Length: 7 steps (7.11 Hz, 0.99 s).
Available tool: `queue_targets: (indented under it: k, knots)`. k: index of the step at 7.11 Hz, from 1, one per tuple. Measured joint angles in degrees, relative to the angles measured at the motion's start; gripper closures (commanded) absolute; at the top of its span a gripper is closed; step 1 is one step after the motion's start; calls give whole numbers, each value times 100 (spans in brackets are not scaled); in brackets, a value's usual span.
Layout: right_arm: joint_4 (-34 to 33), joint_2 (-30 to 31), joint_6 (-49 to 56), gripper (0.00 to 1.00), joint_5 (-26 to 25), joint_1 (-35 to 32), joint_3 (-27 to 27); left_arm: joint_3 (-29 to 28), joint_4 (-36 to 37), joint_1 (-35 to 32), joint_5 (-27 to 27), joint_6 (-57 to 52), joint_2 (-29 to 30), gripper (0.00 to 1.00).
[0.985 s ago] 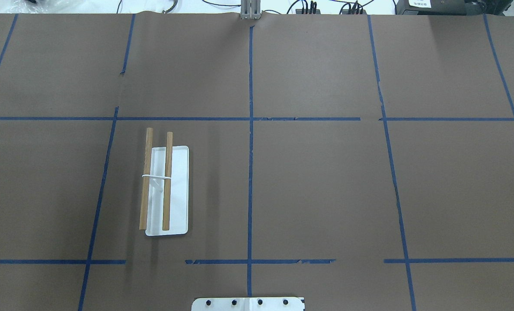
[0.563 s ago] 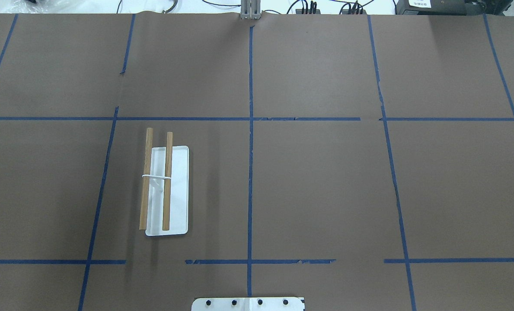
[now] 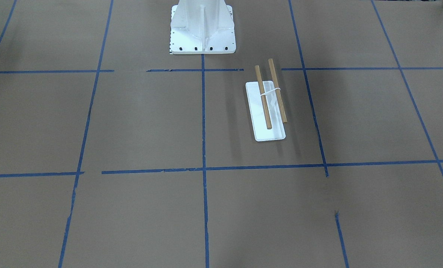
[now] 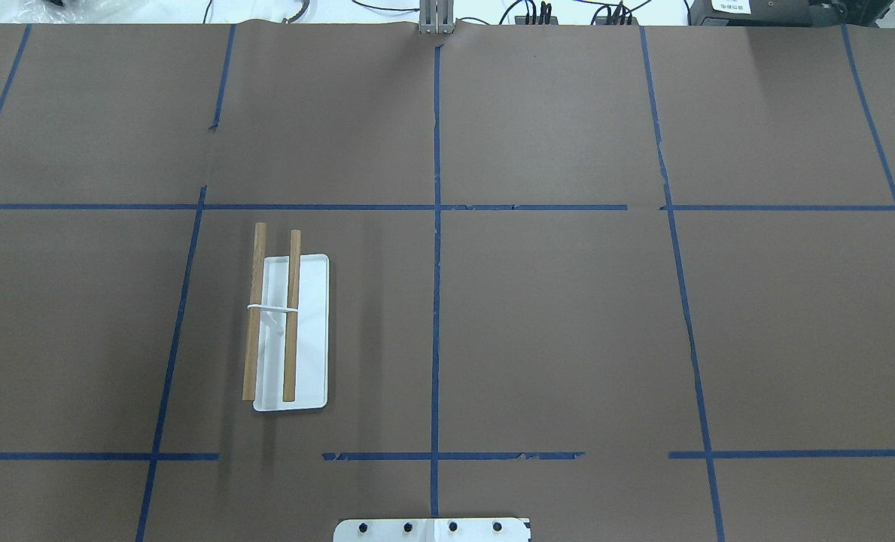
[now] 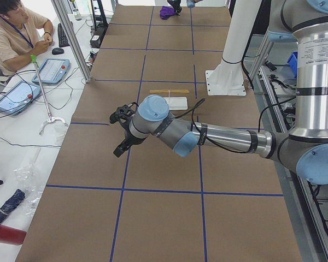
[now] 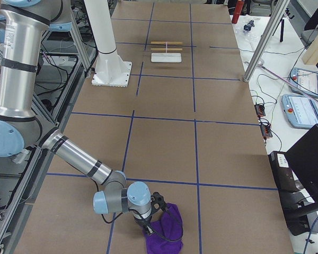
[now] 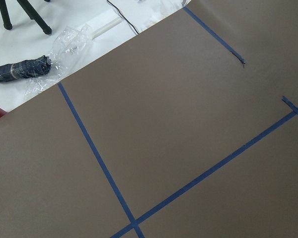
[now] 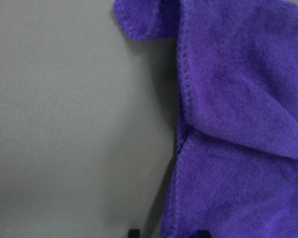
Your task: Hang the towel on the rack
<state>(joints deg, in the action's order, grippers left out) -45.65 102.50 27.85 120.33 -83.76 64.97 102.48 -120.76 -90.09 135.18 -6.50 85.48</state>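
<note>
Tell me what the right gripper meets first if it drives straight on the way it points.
Most likely the purple towel: the right gripper points at its hemmed edge, with bare brown table paper just beside, so depth is uncertain.

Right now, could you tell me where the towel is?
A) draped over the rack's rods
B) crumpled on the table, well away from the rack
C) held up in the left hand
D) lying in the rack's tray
B: the towel lies crumpled on the table at one end, while the rack stands bare near the middle.
</note>
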Motion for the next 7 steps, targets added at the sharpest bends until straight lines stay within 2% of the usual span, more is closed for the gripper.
queue_targets:
  k: [4, 7]
  knots:
    - [4, -74, 58, 100, -2, 0, 99, -6, 0, 0, 0, -8, 3, 0]
    - [-16, 14, 74, 100, 135, -261, 819, 8, -15, 0, 2, -19, 4, 0]
